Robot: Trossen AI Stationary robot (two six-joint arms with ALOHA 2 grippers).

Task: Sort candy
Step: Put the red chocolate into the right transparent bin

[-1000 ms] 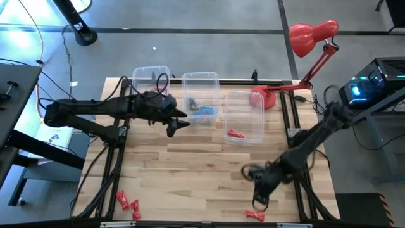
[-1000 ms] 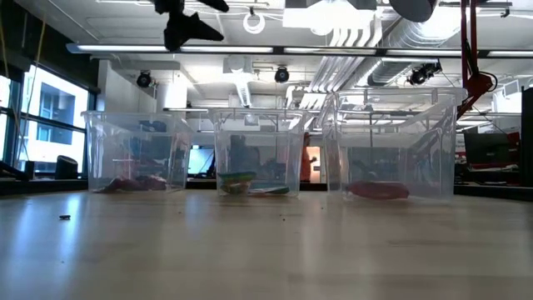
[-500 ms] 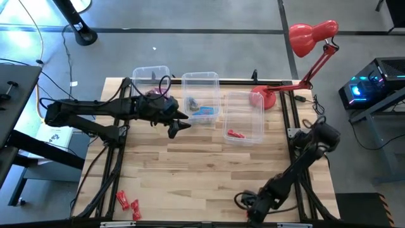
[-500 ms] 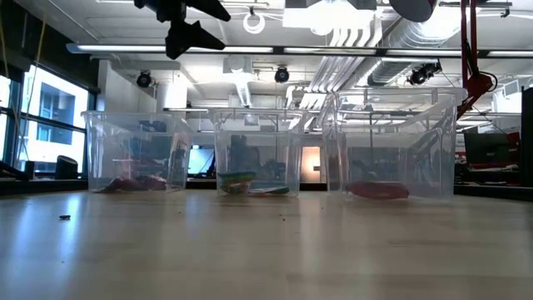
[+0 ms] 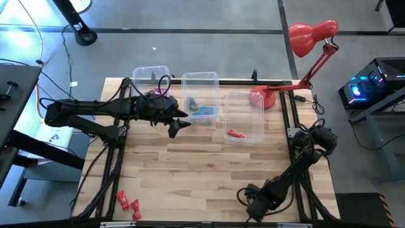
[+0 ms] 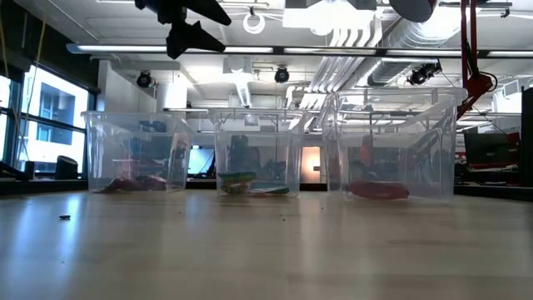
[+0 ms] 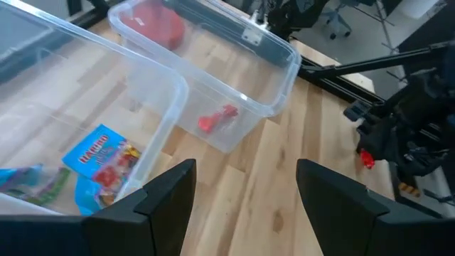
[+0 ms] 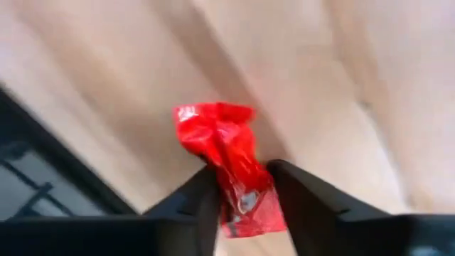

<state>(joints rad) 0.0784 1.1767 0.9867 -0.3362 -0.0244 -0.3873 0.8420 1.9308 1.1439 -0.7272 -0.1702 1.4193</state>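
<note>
High view, table: a pale wooden table (image 5: 202,171) with three clear bins in a row along its far edge.
High view, left gripper (image 5: 178,124): raised at the near edge of the middle bin (image 5: 201,98), fingers spread and empty.
High view, right gripper (image 5: 253,213): low at the table's near edge, right of centre; the sweet it is closing on is hidden here under the arm.
High view, sorted candy: red candy (image 5: 235,134) in the right bin (image 5: 244,117); a blue packet (image 5: 204,112) in the middle bin; something dark pink, hard to make out, in the left bin (image 5: 150,80).
High view, loose candy: a few red twisted sweets (image 5: 128,204) near the table's near left corner.
High view, lamp: a red desk lamp (image 5: 304,50) stands at the far right corner.
Low view, bins: all three bins stand side by side at the far edge, each with a little candy on its floor; the left gripper hangs high above the left bin.
Left wrist view: the spread fingers (image 7: 168,195) frame bare wood beside the middle bin, where the blue packet (image 7: 101,163) lies; the red candy (image 7: 217,119) lies in the right bin beyond.
Right wrist view: the right gripper (image 8: 242,199) is closing on a red wrapped sweet (image 8: 229,165) that lies on the wood.
</note>
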